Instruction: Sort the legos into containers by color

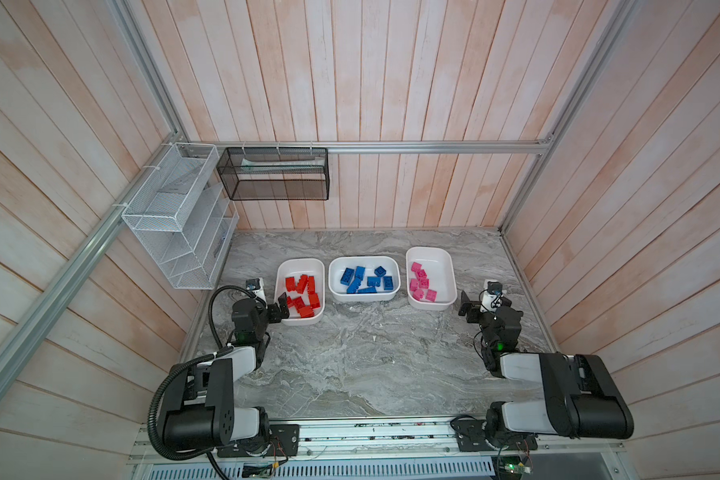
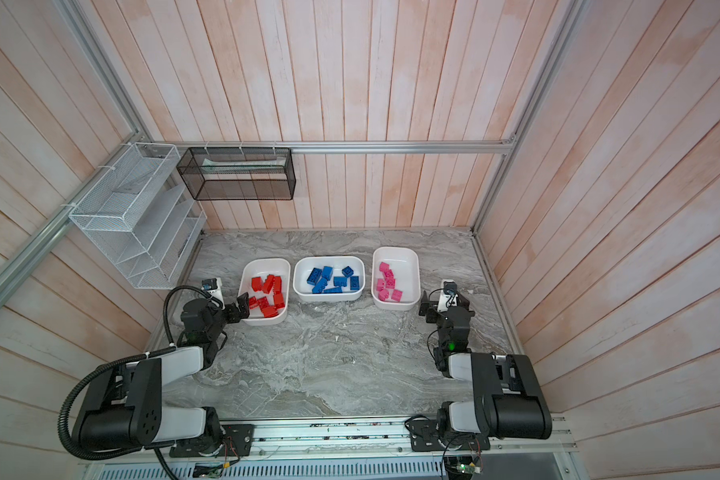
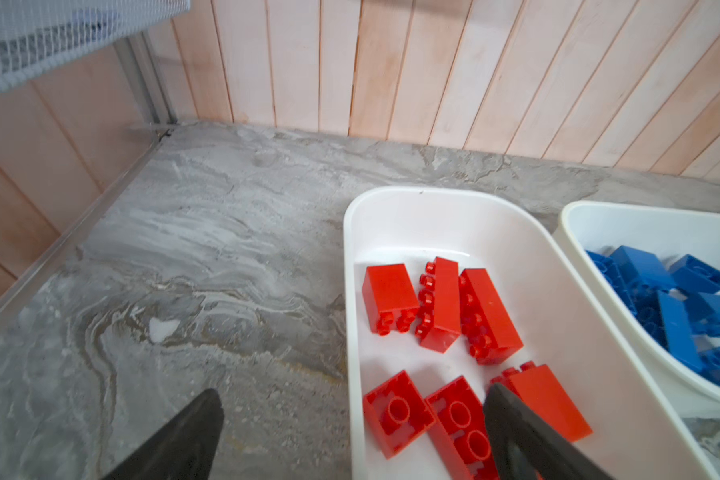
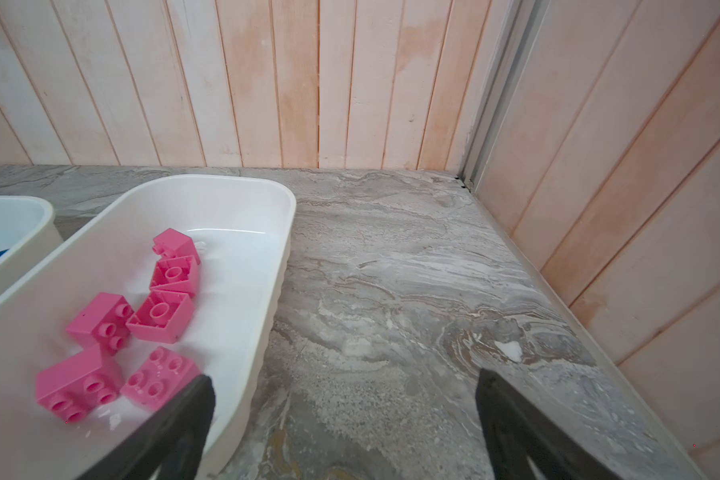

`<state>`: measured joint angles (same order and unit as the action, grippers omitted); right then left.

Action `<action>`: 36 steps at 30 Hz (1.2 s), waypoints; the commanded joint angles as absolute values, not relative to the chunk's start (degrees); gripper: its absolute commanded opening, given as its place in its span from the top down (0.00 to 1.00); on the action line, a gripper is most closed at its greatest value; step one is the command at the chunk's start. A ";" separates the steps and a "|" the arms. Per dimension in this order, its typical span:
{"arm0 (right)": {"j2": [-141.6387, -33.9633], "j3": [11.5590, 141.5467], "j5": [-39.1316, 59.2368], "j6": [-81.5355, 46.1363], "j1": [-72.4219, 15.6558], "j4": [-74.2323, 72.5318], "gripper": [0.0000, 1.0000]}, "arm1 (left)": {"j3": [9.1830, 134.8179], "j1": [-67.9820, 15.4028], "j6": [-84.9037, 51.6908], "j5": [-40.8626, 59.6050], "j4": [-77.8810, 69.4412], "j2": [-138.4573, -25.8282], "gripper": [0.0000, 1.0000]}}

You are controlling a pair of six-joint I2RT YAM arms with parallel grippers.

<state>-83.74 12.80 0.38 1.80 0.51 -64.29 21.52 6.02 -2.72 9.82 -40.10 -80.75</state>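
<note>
3 white containers stand in a row at the back of the grey marbled tabletop (image 1: 362,365), and every brick in view lies inside one of them. The left container (image 1: 299,260) holds the red legos (image 1: 302,291), the middle container (image 1: 364,296) just beside it holds the blue legos (image 1: 364,279) in a loose heap, and the right container (image 1: 437,272), set a little apart, holds 6 pink legos (image 1: 420,283) gathered on its left side. Some bricks lie studs up, some on their sides and some hollow side up. The left gripper (image 3: 354,390) sits at the near left corner of the left container with its fingers spread wide and nothing between them; in the left wrist view 1 finger is over the red bricks and the other over bare tabletop. The right gripper (image 4: 346,378) is beside the right container's near right corner, fingers likewise wide apart and empty, 1 over the container's edge and 1 over the tabletop.
</note>
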 commanded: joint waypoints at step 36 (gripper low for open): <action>-85.43 13.95 -3.17 -1.96 1.78 -68.07 0.02 | 20.29 6.84 -1.23 18.51 -53.41 -83.77 0.00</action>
